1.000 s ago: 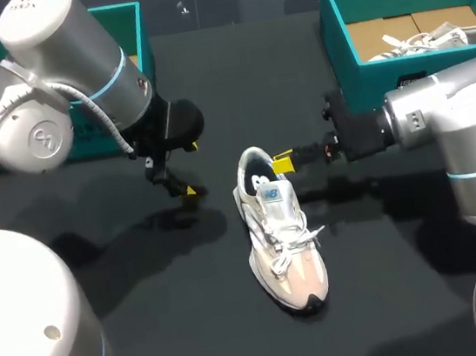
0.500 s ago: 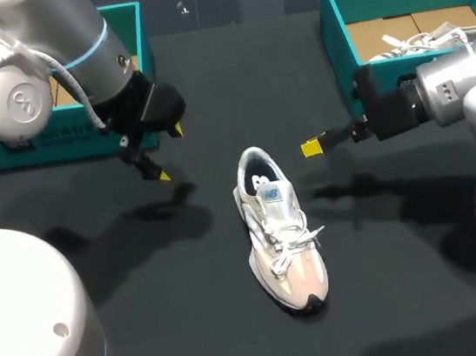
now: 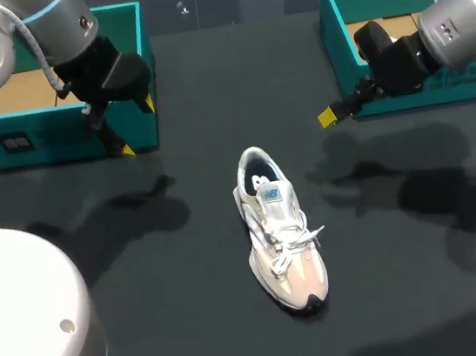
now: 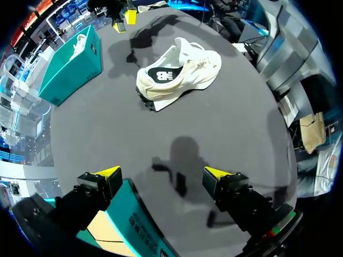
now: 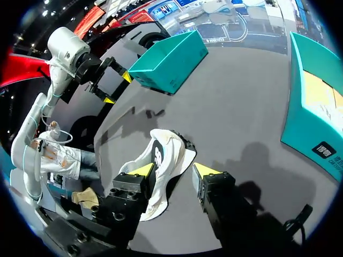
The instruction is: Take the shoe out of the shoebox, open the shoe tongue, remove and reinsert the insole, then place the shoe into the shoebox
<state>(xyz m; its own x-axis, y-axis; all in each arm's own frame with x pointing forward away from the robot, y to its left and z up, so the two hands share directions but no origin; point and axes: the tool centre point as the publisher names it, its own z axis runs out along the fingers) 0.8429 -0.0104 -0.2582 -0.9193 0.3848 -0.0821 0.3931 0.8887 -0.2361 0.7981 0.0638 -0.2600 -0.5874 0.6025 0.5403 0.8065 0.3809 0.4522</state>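
The cream and white lace-up sneaker stands on its sole near the middle of the black table. Its toe points toward the near edge and its heel toward the far one. The laces lie loose across the top, and the dark lining shows in the opening. Nothing of mine touches it.

Beyond the sneaker's heel and off to its right, my right gripper hangs above the table with its yellow-tipped fingers partly open and nothing between them. In the right wrist view the sneaker lies ahead of those fingers and well apart from them.

Beyond the heel and further off to its left, my left gripper is wide open and just as empty. One of its fingers is over the near wall of the teal cardboard shoebox left of the sneaker, and the other is over bare table. From that wrist the sneaker is far ahead.

Farthest from the sneaker, at the table's far right, stands a second teal cardboard shoebox with a brown cardboard floor. In the left wrist view a white shoe shows over its rim. My right arm crosses above this box.
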